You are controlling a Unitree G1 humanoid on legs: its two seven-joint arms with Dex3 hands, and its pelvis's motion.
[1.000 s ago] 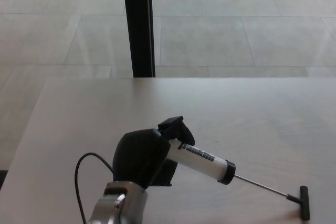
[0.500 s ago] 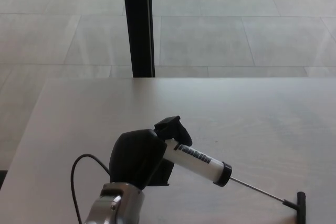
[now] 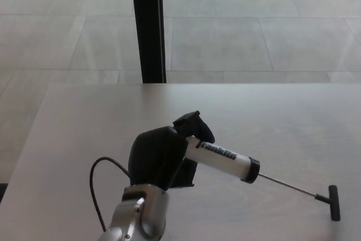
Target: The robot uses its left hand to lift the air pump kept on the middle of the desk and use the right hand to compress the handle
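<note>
Left hand (image 3: pixel 161 159) clamps air pump (image 3: pixel 223 159) barrel, lift step in hand (right hand absent); next: right hand must reach extended handle (image 3: pixel 334 202), push in

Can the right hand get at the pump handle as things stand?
Probably yes. The handle sits at the end of the extended rod, out to the right with bare desk around it. The left hand grips only the air pump barrel. The right hand isn't in view.

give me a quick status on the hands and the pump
Left hand shut on white cylinder air pump with black end cap. Right hand not in view. Thin rod out, black T-handle extended to the right, not yet compressed. Nothing in the way on the pale desk.
</note>
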